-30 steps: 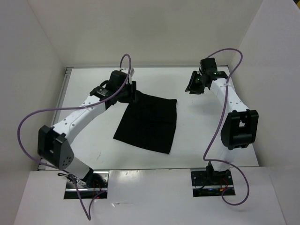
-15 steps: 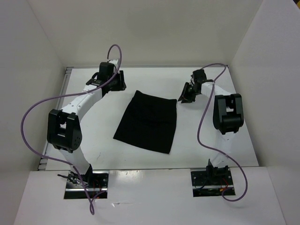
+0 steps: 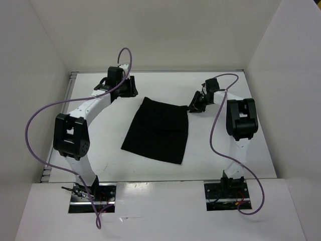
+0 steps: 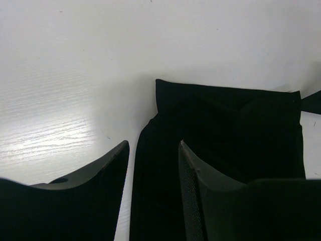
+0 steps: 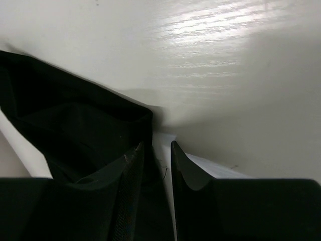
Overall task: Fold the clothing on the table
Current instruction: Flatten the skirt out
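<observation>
The black clothing [image 3: 159, 129] lies flat on the white table [image 3: 195, 150], a rough rectangle tilted slightly. My left gripper [image 3: 131, 88] hovers just beyond its far left corner, open; in the left wrist view the clothing [image 4: 225, 130] spreads ahead and its left edge runs into the gap of that gripper [image 4: 153, 144]. My right gripper [image 3: 195, 104] sits at the far right corner, open. In the right wrist view the clothing's corner [image 5: 75, 120] lies by the left finger, and its edge shows inside the narrow gap of the gripper [image 5: 156, 145].
White walls close in the table on the left, back and right. A thin metal rim [image 3: 70, 90] runs along the left edge. Both arms' elbows [image 3: 70, 138] [image 3: 239, 119] stand raised beside the clothing, with purple cables [image 3: 215, 135] looping off them.
My left gripper has drawn back from the clothing's far left corner toward the back left. The right gripper has moved left and nearer, down to the far right corner, its jaws narrower.
</observation>
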`<state>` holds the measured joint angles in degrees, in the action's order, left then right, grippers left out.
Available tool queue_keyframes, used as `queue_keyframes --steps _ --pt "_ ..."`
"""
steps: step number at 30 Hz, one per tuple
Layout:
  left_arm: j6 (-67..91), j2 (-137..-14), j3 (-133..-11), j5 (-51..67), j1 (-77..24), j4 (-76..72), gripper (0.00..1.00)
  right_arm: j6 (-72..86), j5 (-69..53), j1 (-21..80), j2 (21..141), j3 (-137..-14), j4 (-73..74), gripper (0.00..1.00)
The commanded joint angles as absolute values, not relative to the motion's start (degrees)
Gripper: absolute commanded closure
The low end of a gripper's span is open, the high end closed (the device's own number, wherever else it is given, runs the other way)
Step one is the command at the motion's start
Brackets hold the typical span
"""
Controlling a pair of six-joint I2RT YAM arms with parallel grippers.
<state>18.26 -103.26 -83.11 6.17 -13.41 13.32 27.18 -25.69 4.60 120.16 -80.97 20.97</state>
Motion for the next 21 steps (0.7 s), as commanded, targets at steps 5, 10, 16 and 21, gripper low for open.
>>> queue_keyframes --steps 5,10,16,21 --pt "18.54 -103.54 -82.71 7.38 -13.10 10.55 0.48 29.09 -29.00 4.31 121.03 -78.40 15.12 0.66" --pt "18.54 -103.54 -82.18 7.38 -13.10 10.55 0.48 29.62 -26.99 4.31 117.43 -77.87 15.73 0.66" --pt "18.54 -103.54 -81.65 7.91 -13.10 10.55 0.47 30.76 -24.96 4.31 112.24 -76.64 15.64 0.68" --pt "18.54 -103.54 -81.65 8.44 -13.10 10.55 0.47 30.76 -24.96 4.31 111.71 -76.64 15.64 0.68"
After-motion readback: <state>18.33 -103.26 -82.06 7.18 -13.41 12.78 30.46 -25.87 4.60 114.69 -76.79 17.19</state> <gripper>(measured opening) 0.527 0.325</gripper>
